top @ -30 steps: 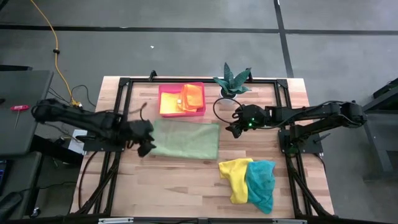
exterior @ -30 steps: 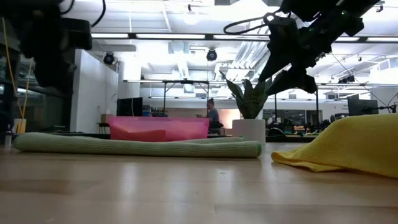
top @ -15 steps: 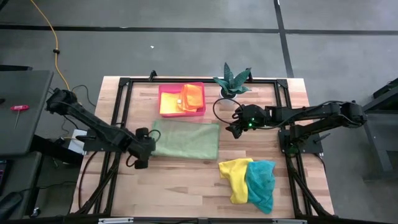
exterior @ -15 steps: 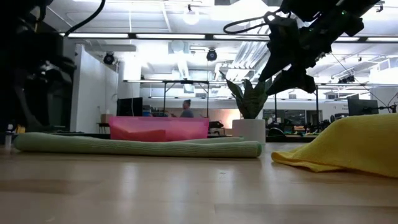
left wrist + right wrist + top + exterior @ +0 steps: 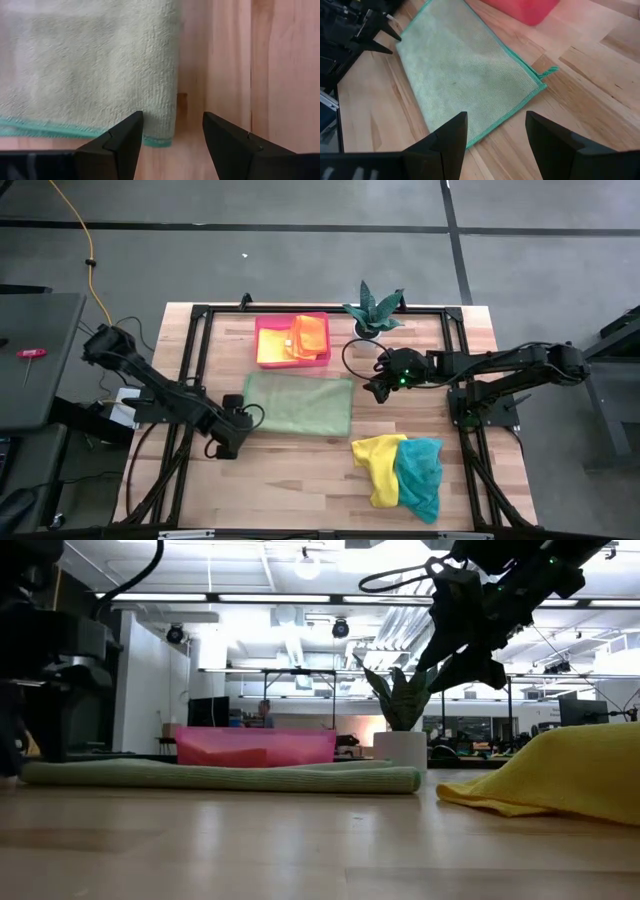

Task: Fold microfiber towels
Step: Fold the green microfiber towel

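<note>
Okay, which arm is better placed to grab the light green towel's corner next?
Probably the left: its tool sits low and open right at a corner of the light green towel. The right tool hangs raised beyond the opposite edge.

The left arm reaches in from the table's left edge, bent low, its left gripper (image 5: 236,428) just above the tabletop with both fingers (image 5: 125,142) spread apart and the light green towel's corner between them. The right arm stretches in from the right, its right gripper (image 5: 372,387) raised, jaws parted and empty.
</note>
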You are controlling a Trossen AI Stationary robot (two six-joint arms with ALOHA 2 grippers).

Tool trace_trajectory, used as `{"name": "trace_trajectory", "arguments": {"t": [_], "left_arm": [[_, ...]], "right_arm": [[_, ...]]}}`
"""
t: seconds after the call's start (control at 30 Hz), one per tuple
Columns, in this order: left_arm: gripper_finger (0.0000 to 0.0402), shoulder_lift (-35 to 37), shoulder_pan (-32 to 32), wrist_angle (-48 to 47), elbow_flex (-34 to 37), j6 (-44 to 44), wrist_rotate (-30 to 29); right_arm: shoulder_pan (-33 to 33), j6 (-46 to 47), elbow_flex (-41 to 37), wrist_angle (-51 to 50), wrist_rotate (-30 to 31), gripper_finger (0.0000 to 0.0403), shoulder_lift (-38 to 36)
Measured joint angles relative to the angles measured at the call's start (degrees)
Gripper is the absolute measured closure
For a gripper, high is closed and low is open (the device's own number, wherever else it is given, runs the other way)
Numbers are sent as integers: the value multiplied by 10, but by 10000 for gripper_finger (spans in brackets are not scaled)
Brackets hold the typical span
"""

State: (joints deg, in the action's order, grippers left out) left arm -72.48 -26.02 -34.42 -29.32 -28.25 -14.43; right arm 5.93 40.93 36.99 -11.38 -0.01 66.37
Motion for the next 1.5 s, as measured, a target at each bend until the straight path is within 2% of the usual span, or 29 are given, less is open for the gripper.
{"name": "trace_trajectory", "arguments": {"t": [0.1, 0.23, 0.43, 0.53, 0.63, 0.77, 0.9, 1.2, 1.33, 1.5], "left_arm": [[217, -17, 0, 1, 0, 0, -1], [251, -34, -1, 2, -2, -1, -1], [342, -35, -1, 6, -2, -11, 7], [390, -34, 0, 2, 0, -11, -1], [390, -34, 0, 2, 0, -16, -2], [397, -34, 0, 3, 0, -16, -1], [397, -34, 0, 4, 0, -17, -1], [400, -34, 0, 7, 0, -31, 1], [401, -34, 0, 8, 0, -32, 3], [401, -34, 0, 8, 0, -35, 4]], "right_arm": [[0, 0, 0, 0, 0, 210, 0], [0, 0, 0, 0, 0, 210, 0], [0, 0, 0, 0, -2, 210, 0], [0, -7, 0, 21, -28, 210, 0], [-4, -47, 16, 33, -79, 210, 2], [-39, -138, 69, -2, -83, 210, 27], [-85, -238, 130, -63, -64, 210, 85], [-163, -366, 209, -90, -63, 210, 240], [-185, -391, 232, -97, -51, 210, 302], [-200, -396, 245, -103, 9, 210, 360]]}}
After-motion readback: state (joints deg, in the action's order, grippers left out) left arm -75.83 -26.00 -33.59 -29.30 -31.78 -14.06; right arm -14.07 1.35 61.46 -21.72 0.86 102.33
